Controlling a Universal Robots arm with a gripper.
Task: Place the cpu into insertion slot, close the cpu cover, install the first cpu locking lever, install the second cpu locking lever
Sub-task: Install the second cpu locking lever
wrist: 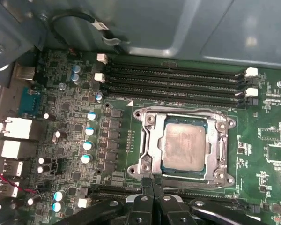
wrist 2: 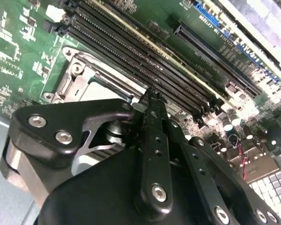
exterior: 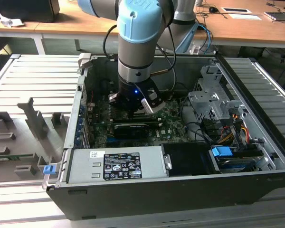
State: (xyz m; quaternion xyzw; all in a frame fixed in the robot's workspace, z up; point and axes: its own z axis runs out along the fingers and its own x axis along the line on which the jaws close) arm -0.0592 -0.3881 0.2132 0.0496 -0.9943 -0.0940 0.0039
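- First wrist view: the cpu [wrist: 183, 144] lies seated in its socket, with the cpu cover [wrist: 185, 145] flat around it.
- The hand [wrist: 151, 183], fingers pressed together and empty, hovers just beside the socket's edge.
- Judged step: locking levers; the next move needs a precise hook onto a thin lever.

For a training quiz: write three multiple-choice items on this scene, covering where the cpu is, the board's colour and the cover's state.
1. The cpu lies: A in the socket; B on the power supply; C outside the case.
2. The board is: A red; B green; C white.
3. The cover is: A raised; B down over the cpu; C missing.
Key: 1 A, it sits framed in the socket; 2 B, green all around; 3 B, its frame lies flat around the cpu.
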